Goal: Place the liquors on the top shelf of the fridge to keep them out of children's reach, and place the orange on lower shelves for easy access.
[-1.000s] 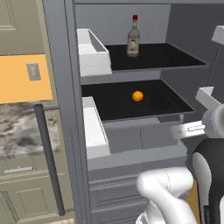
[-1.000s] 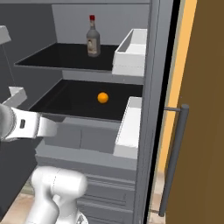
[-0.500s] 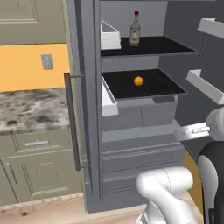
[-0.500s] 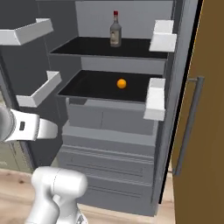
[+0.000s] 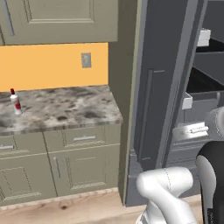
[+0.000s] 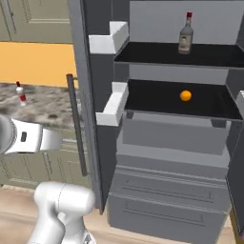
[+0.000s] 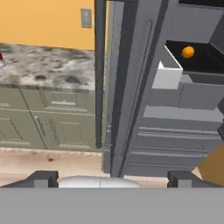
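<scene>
One liquor bottle [image 6: 186,35] with a red cap stands upright on the fridge's [image 6: 167,143] top shelf [image 6: 152,51]. The orange [image 6: 186,96] lies on the black lower shelf [image 6: 152,97] below it, and the hand view also catches the orange [image 7: 188,52]. A white bottle [image 5: 15,101] with a red cap stands on the marble counter [image 5: 65,109] left of the fridge, also seen as a small bottle [image 6: 20,94] in the right base view. My gripper [image 7: 112,180] is open and empty, well back from the fridge, facing its open door's edge.
The fridge door [image 6: 90,95] stands open between counter and shelves, carrying white door bins [image 6: 113,104] and a long dark bar handle [image 7: 99,74]. Grey drawers [image 6: 167,190] fill the fridge's bottom. Beige cupboards [image 5: 65,166] sit under the counter, over a wooden floor [image 7: 52,164].
The whole picture has shifted: the base has moved, swinging the view left, so the counter and its bottle have come into sight. The bottle and orange in the fridge stay put.
</scene>
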